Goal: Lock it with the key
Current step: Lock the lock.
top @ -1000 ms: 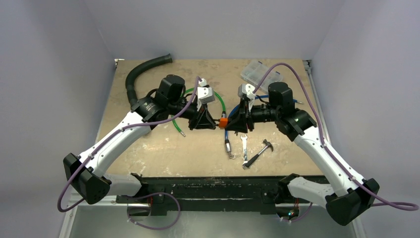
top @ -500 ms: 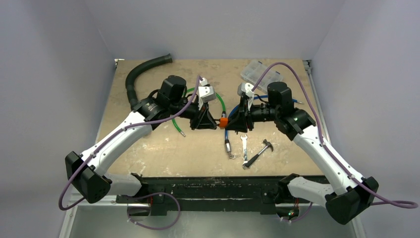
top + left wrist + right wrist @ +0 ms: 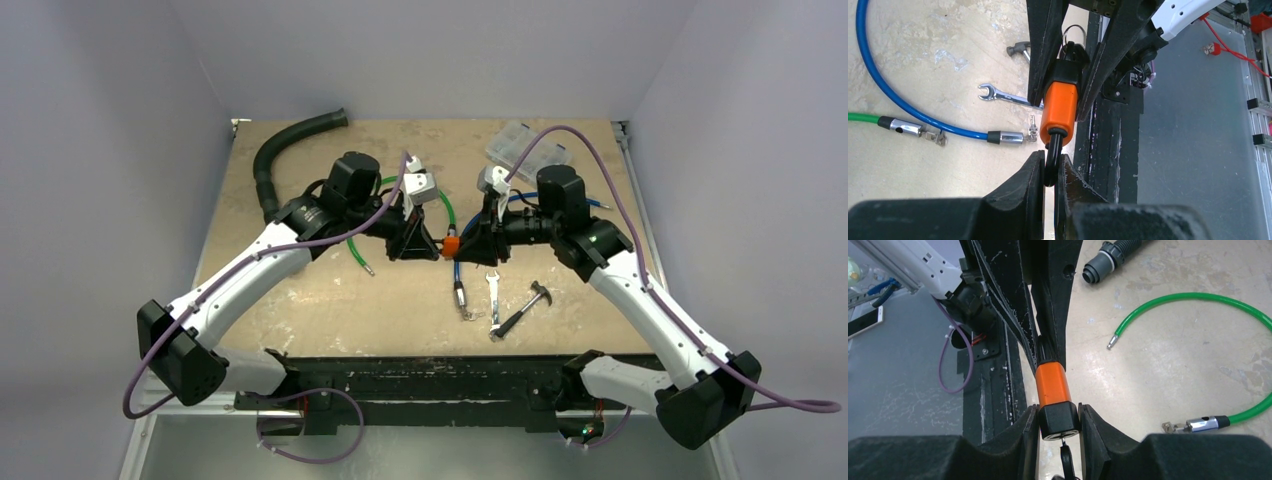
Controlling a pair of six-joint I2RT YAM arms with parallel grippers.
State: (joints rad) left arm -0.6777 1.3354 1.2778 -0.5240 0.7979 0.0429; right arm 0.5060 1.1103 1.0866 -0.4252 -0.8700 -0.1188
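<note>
An orange padlock with a black base hangs in the air between my two grippers above the table's middle. My left gripper is shut on its black shackle. My right gripper is shut on the lock's black base; the orange body points away from it. A black-headed key sits in the keyhole at the base, between the right fingers. A key ring shows behind the lock in the left wrist view.
On the table lie a blue cable with metal ends, a green cable, a wrench, a small hammer, a black corrugated hose at the back left and a clear plastic box at the back right.
Both arms have shifted slightly, the left forearm a little to the right. The padlock stays held between the two grippers at the same spot.
</note>
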